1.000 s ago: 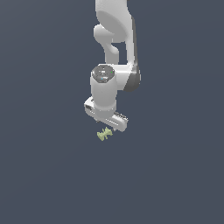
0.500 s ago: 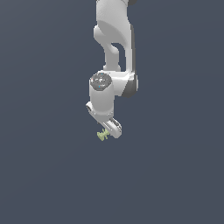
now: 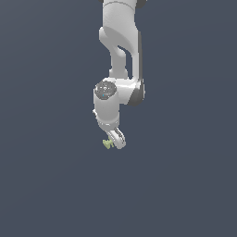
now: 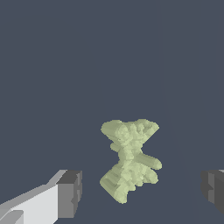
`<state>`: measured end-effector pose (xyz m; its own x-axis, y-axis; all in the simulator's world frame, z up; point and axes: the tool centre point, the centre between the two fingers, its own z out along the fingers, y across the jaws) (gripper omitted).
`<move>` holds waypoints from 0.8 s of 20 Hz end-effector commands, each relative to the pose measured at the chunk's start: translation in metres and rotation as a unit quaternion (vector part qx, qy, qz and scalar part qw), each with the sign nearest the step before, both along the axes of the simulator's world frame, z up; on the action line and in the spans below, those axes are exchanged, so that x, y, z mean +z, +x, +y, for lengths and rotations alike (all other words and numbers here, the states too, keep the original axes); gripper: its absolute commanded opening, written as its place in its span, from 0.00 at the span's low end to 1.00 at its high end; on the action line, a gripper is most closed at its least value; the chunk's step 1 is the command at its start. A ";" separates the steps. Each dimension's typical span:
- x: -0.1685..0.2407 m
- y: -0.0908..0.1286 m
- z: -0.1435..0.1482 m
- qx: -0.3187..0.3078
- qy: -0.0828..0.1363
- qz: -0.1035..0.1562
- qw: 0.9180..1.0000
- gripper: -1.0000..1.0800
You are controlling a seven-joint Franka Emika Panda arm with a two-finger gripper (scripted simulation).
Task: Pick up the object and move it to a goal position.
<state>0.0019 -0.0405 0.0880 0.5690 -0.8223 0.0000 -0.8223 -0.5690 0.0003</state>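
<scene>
Gripper point(image 3: 114, 141) down low — I see its jaws apart, the object point(image 4: 130, 159) between the fingers point(image 4: 68, 194), touching neither

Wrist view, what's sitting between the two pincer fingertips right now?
The pale yellow-green object sits in the gap between the open pincer's fingertips, touching neither; only bare dark floor lies either side. The wrist view shows this.

No readable text, label, brand, number or sign shows in either view. The white robot arm, its gripper and the plain dark grey-blue surface around it carry no markings that can be made out.
</scene>
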 end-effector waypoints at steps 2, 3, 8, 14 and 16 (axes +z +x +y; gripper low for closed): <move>-0.002 0.000 -0.001 -0.010 0.000 0.000 1.000 0.96; -0.002 0.000 -0.001 -0.010 0.000 0.000 1.000 0.96; -0.007 0.000 0.000 -0.008 0.000 0.000 1.000 0.96; -0.036 -0.001 0.000 -0.009 0.000 0.000 1.000 0.96; -0.045 -0.001 0.000 -0.010 0.000 0.000 1.000 0.96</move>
